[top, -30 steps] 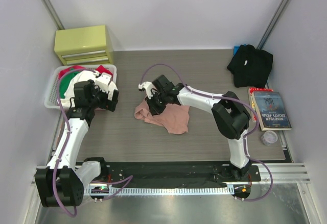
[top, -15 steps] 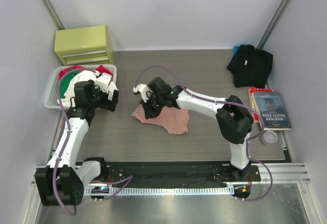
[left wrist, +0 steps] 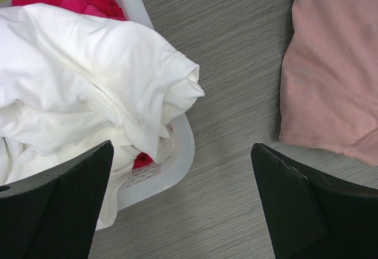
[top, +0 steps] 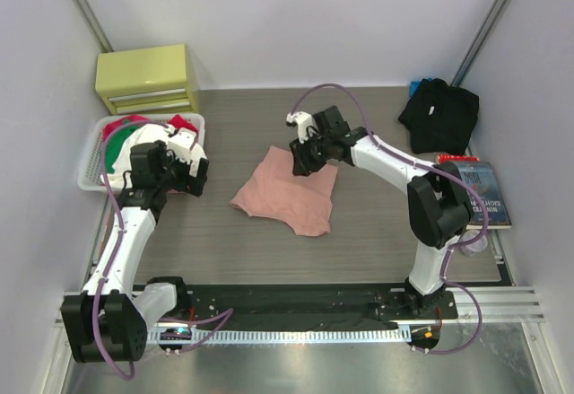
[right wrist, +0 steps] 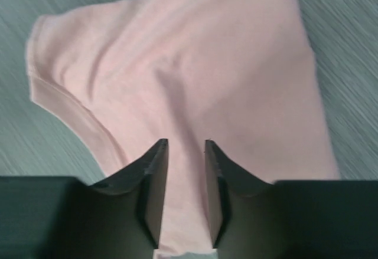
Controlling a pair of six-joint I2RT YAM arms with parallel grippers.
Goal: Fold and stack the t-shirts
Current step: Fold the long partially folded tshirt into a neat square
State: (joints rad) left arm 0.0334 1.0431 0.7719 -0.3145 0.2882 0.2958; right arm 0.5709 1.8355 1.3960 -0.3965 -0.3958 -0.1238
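Top external view shows the salmon-pink t-shirt [top: 289,195] lying in the middle of the table [top: 215,241], spread into a rough, uneven patch rather than a tidy fold, with the right gripper [top: 305,150] poised over the middle of its far part. That part is probably chosen because drawing the cloth out from an edge flattens it, which a clean fold needs. In the right wrist view the 2 fingers stand a narrow slot apart, with pink cloth showing through the slot and a soft crease running up toward it. Nothing looks pinched, so I judge the jaws to be loose over the shirt rather than clamped on it. The left gripper [left wrist: 182,147] hangs with its fingers spread wide and nothing between them, over a corner of the basket [left wrist: 180,161], where a white garment [left wrist: 88,94] spills across the rim beside red cloth. It sits clear of the pink shirt, probably parked there so the right arm has the cloth to itself while the left waits close to the other laundry. The black t-shirt [top: 439,114] is bunched at the far right of the table, well apart from the pink shirt, so stacking is not yet begun. The work looks to be at an early, smoothing step.
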